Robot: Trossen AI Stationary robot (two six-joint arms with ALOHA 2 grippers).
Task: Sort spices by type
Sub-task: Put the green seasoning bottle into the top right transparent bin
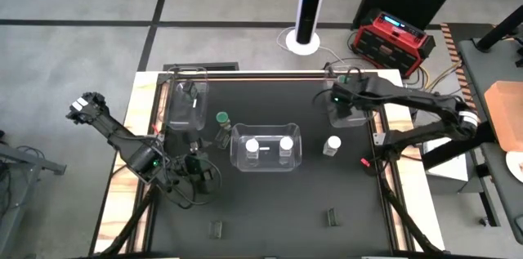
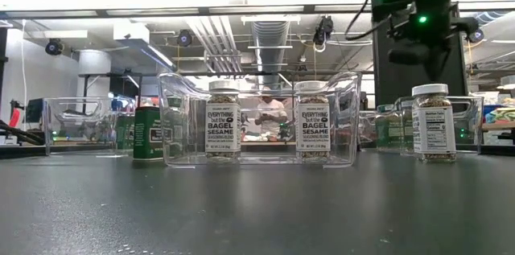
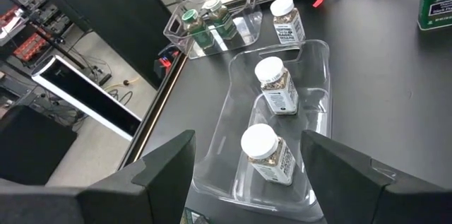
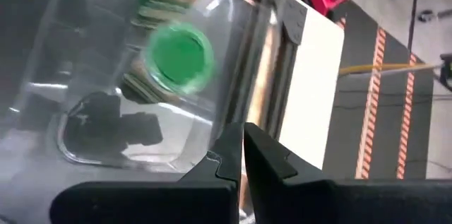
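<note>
Left gripper sits low at the table's near left, fingers spread wide, holding nothing. Mid-table, a clear bin holds two white-lidded jars upright, side by side. Just left of it, a green tin; right of it, a lone white-lidded jar on the bare table. Far left — another bin. Far right — right gripper, fingers pressed together and empty, over a bin with green-lidded jars.

White-lidded jars, green-lidded jar, clear bin, black table
</note>
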